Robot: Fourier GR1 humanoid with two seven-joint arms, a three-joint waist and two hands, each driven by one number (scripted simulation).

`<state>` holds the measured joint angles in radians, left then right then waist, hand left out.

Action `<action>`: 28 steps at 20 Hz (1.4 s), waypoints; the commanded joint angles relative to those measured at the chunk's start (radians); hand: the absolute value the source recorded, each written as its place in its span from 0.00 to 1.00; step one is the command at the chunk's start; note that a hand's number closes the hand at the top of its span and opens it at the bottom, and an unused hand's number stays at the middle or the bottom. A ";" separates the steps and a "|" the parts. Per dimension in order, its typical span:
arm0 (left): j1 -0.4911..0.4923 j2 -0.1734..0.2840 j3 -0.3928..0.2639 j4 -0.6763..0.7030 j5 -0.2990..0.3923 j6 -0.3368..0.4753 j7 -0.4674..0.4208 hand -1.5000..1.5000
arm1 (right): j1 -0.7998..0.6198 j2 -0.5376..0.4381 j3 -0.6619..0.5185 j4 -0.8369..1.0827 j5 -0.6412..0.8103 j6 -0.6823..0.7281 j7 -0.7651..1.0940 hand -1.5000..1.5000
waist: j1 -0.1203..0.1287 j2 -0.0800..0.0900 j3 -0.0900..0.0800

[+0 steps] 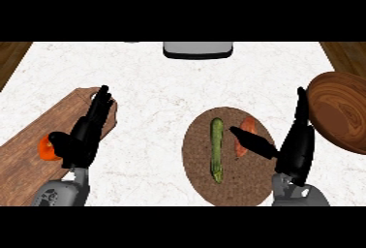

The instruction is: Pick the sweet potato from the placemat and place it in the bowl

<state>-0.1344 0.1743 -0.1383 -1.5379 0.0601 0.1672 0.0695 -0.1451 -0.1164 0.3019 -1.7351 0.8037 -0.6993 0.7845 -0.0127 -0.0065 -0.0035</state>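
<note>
White marble counter [164,87]. I see sweet potato [247,135] on round placemat [204,169], beside cucumber [217,150]. Right hand [297,145] fingers straight, thumb over potato, nothing gripped. Left hand [85,133] open, resting. Bowl [343,111] near. Potato looks stiff, firm; I'd grab midsection.

White speckled counter [164,92]; brown woven placemat [204,164]; green cucumber [217,150]; orange-red sweet potato [248,130], partly hidden; wood-grain bowl [343,111] showing swirls.

Bare counter [154,82] between placemat [204,160], board [28,145]
</note>
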 commanded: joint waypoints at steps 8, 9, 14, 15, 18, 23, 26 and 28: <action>-0.038 -0.015 0.010 -0.002 0.004 -0.025 0.037 0.50 | -0.077 0.046 -0.049 0.027 -0.043 0.320 0.287 0.00 | 0.014 0.007 0.003; -0.036 -0.021 0.004 -0.003 -0.030 0.003 0.035 0.50 | -0.033 0.049 -0.038 -0.009 -0.041 0.329 0.304 0.00 | 0.011 0.006 0.003; 0.071 -0.029 0.000 -0.064 -0.042 -0.031 -0.001 0.50 | 0.011 0.085 -0.054 0.045 -0.068 0.273 0.180 0.00 | 0.015 0.006 0.004; -0.007 -0.059 0.006 -0.021 -0.065 -0.003 0.023 0.50 | -0.054 0.110 -0.052 0.066 -0.043 0.305 0.218 0.00 | 0.013 0.006 0.003; 0.032 -0.062 0.013 -0.044 -0.051 -0.029 0.006 0.50 | 0.108 0.108 -0.007 -0.073 -0.056 0.275 0.167 0.00 | 0.011 0.005 0.004; -0.019 -0.033 0.077 0.000 -0.022 -0.087 0.012 0.50 | 0.096 0.116 -0.036 -0.052 -0.119 0.243 0.065 0.00 | 0.012 0.006 0.004; 0.002 -0.072 0.039 0.015 -0.069 -0.053 -0.010 0.50 | 0.108 0.073 -0.077 -0.146 -0.157 0.275 0.080 0.00 | 0.011 0.006 0.004; -0.019 -0.060 0.077 0.024 -0.052 -0.087 -0.019 0.50 | 0.133 0.113 -0.035 -0.087 -0.155 0.230 0.019 0.00 | 0.012 0.006 0.004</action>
<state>-0.1455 0.1077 -0.0909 -1.5293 0.0027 0.1130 0.0668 -0.0299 -0.0109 0.2833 -1.8149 0.6864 -0.4734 0.8589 -0.0013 -0.0005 0.0000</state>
